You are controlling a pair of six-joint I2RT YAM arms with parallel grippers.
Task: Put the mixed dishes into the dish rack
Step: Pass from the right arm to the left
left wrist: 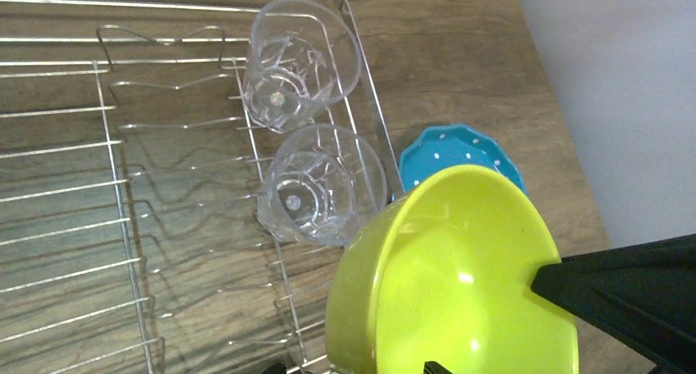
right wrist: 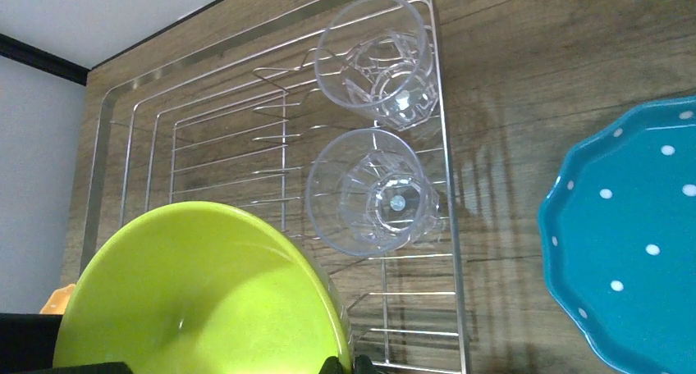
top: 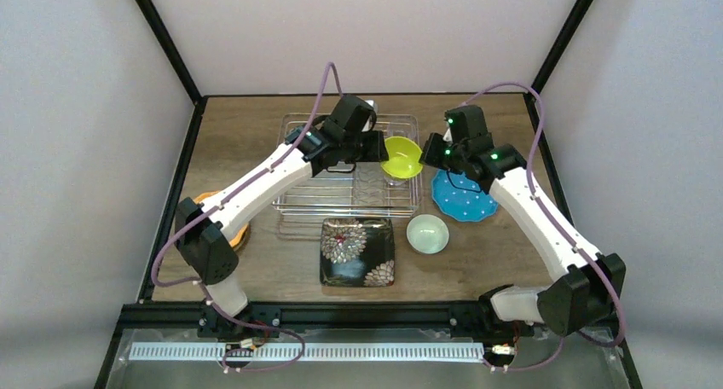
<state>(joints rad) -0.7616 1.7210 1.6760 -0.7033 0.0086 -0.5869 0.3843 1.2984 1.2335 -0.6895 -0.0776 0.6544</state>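
Yellow-green and tipped up, the small bowl (top: 401, 157) is in the air above the right end of the dish rack (top: 341, 193). We find it between our two arms: just right of the left end effector (top: 375, 148) and just left of the right end effector (top: 429, 150). The left one is spread wide, with one finger (left wrist: 624, 300) over the bowl's hollow, pinching nothing. The right one is pressed together close by the rim; we cannot tell whether it nips that rim. Beyond both, the glass cups (left wrist: 324, 185) stand in a row along the rack's right wall. We judge either arm near enough to settle the bowl; the blue dotted plate (top: 465, 197) lies on the tabletop (top: 239, 150) just below the right end effector
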